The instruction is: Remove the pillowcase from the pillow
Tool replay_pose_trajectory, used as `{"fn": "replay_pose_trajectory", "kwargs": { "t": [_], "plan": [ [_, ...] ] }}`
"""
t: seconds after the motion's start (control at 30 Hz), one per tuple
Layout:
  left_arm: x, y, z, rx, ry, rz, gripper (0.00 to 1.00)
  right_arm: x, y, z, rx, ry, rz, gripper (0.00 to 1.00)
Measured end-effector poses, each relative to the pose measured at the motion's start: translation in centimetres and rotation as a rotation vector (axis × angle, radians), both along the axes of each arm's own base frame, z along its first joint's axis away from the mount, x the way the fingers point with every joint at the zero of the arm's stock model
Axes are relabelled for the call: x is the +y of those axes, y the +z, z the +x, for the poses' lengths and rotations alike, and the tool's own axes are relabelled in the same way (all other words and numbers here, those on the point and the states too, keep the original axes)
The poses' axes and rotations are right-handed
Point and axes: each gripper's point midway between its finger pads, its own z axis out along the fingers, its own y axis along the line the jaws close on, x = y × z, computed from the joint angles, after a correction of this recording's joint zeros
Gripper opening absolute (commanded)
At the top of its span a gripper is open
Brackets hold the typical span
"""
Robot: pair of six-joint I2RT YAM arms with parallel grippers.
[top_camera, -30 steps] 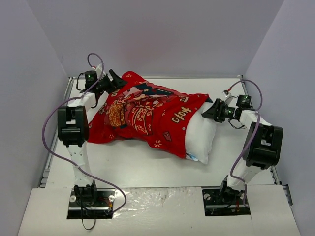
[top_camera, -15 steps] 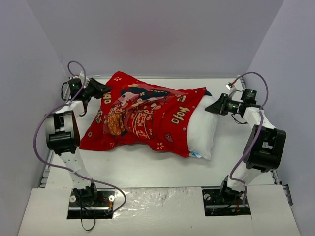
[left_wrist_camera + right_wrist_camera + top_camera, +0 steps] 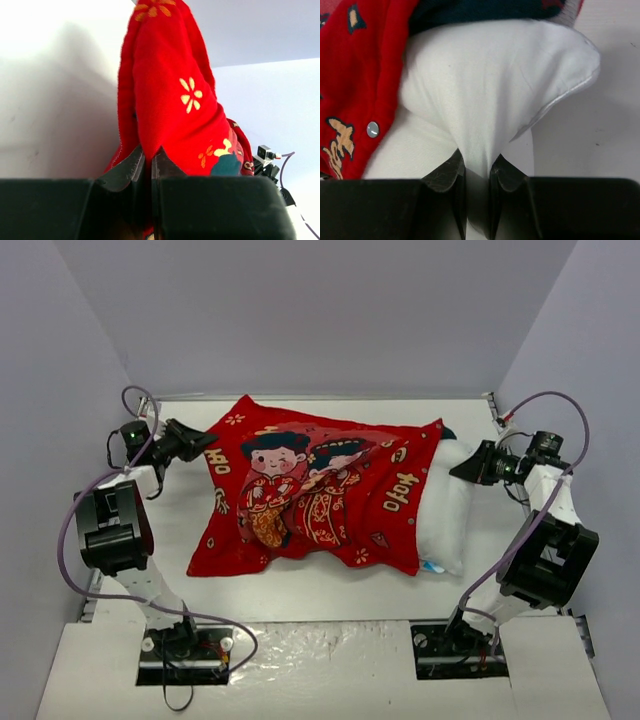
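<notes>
The red pillowcase (image 3: 320,490), printed with two cartoon children, lies spread across the white table and covers most of the white pillow (image 3: 447,520), whose right end sticks out of it. My left gripper (image 3: 207,440) is shut on the pillowcase's far-left corner; the left wrist view shows red cloth (image 3: 170,100) pinched between its jaws. My right gripper (image 3: 462,469) is shut on the pillow's exposed right end; white fabric (image 3: 485,105) bunches between its jaws. A snap button (image 3: 372,129) shows on the pillowcase's open edge.
Grey walls close in the table (image 3: 300,590) at the back and on both sides. A blue-and-white tag (image 3: 432,566) sticks out at the pillow's near right corner. Purple cables (image 3: 70,520) loop beside both arms.
Both arms have pulled outward, left arm left and right arm right. The pillowcase has been stretched flat, its printed face now showing. Both grippers closed on the fabric.
</notes>
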Motion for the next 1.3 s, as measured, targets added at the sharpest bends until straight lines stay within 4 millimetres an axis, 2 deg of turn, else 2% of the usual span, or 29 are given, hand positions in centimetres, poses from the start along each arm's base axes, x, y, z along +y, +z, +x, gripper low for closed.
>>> {"fn": "replay_pose_trajectory", "kwargs": {
  "t": [0.23,0.37,0.5,0.73,0.77,0.8,0.83,0.87,0.9,0.93,0.97,1.0,1.1,1.13,1.17,1.23,1.27,1.3],
  "plan": [
    [4.6,1.3,-4.3,0.012,0.113,0.017,0.02,-3.0,-0.1,-1.5,0.029,-0.082,0.024,0.0],
    [6.8,1.4,-6.4,0.04,0.171,0.035,0.02,-3.5,-0.1,-2.1,0.052,-0.103,0.046,0.0],
    [7.8,0.8,-7.3,0.082,0.222,0.096,0.02,-3.8,0.1,-2.2,0.05,-0.113,0.043,0.0],
    [9.7,-0.4,-7.6,0.227,0.325,0.191,0.02,-6.0,0.3,-1.8,0.059,-0.201,0.012,0.0],
    [9.6,-0.3,-7.3,0.239,0.328,0.211,0.05,-6.0,0.4,-1.6,0.06,-0.211,0.002,0.0],
    [9.3,0.0,-6.7,0.244,0.323,0.234,0.14,-5.8,0.4,-1.2,0.063,-0.218,-0.01,0.0],
    [9.1,0.6,-5.7,0.228,0.323,0.271,0.45,-5.5,0.4,-0.6,0.063,-0.226,-0.037,0.0],
    [9.2,1.4,-4.5,0.199,0.328,0.311,0.56,-5.2,0.4,0.3,0.05,-0.229,-0.073,0.0],
    [9.3,2.9,-2.9,0.16,0.336,0.339,0.75,-4.6,0.3,1.8,0.036,-0.243,-0.129,0.0],
    [9.6,4.2,-1.6,0.118,0.346,0.367,0.75,-4.3,0.4,2.8,0.019,-0.255,-0.16,0.0],
    [9.6,5.7,-0.4,0.087,0.355,0.388,0.92,-3.9,0.5,3.9,0.01,-0.28,-0.196,0.0],
    [9.5,7.1,0.5,0.048,0.362,0.419,0.98,-3.3,1.0,5.2,-0.006,-0.304,-0.226,0.0],
    [8.4,10.6,1.5,-0.025,0.373,0.512,0.95,-1.7,3.2,8.7,-0.053,-0.399,-0.267,0.0],
    [7.9,11.6,1.4,-0.035,0.373,0.55,0.94,-0.9,4.2,9.9,-0.069,-0.426,-0.269,0.03],
    [7.6,12.6,1.2,-0.037,0.38,0.594,0.94,-0.4,4.9,10.8,-0.084,-0.442,-0.267,0.14],
    [6.8,14.2,0.1,-0.038,0.393,0.667,0.95,0.3,6.3,12.3,-0.113,-0.456,-0.251,0.45],
    [6.2,14.8,-1.1,-0.035,0.397,0.69,0.94,0.4,6.9,12.9,-0.13,-0.443,-0.249,0.77],
    [5.5,15.2,-2.5,-0.029,0.402,0.707,0.94,0.3,7.5,13.2,-0.149,-0.423,-0.245,0.89]
  ]
}}
